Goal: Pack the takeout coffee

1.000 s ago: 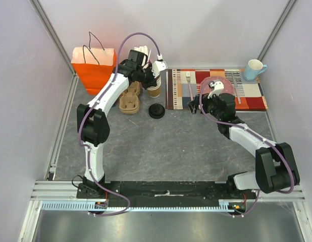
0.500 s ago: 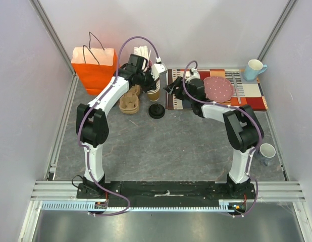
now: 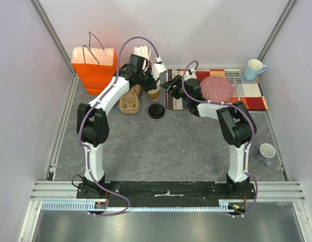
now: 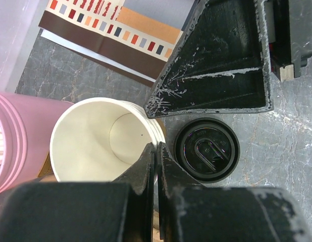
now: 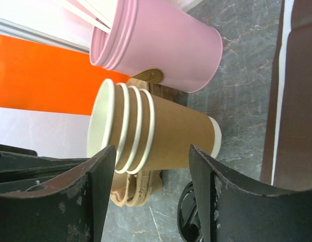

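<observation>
We judge the work to be at an early step, making up the takeout coffee. No capped cup shows yet, only a stack of brown paper cups (image 5: 166,133) standing on the tabletop (image 3: 161,146) and a black lid (image 4: 206,149) lying flat just beside the stack, on its near side. The left pincer (image 4: 156,151) is pressed together on the rim of the top cup (image 4: 95,136), one finger inside and one outside. The right pincer (image 5: 152,151) is spread and faces the stack from its right, close but, as far as we can tell, not touching. Its fingers line up along the stack's height, not across it. Next, we think, the right pincer must turn and clamp the lower cups so the left can lift the top cup free alone. After that come the lid and the packing, either in the cardboard carrier (image 3: 129,102) just left of the stack or in the orange bag (image 3: 94,70) beyond it.
</observation>
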### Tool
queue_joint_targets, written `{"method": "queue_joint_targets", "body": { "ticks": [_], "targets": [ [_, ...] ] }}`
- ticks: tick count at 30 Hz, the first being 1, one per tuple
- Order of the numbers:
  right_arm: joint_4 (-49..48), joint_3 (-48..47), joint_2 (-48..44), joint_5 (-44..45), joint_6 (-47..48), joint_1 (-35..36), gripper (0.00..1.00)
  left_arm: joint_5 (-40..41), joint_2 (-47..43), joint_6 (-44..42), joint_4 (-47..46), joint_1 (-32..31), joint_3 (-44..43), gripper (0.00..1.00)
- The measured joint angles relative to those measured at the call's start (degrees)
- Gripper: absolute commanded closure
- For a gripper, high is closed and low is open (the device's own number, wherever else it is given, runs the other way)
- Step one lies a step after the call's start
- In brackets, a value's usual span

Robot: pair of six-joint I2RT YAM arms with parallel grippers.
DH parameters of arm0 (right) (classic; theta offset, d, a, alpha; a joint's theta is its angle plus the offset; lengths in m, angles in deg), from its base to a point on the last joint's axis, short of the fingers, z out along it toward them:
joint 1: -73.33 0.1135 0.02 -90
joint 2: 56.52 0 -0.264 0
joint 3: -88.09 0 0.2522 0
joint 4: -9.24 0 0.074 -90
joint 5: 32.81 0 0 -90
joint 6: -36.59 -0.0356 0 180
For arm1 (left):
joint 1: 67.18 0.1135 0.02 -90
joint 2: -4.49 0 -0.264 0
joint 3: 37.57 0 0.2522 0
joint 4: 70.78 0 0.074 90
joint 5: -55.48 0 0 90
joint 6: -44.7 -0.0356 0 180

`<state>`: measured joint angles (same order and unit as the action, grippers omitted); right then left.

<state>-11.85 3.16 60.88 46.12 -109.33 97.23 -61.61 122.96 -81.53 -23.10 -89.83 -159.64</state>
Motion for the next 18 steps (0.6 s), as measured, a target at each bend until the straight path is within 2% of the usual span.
{"method": "queue_joint_targets", "body": {
  "ticks": [18],
  "targets": [
    [-2.4, -1.3, 2.2, -0.7, -4.0, 0.6, 0.36, 0.1, 0.1, 0.0, -0.2, 0.2, 0.0, 0.98]
  ]
}}
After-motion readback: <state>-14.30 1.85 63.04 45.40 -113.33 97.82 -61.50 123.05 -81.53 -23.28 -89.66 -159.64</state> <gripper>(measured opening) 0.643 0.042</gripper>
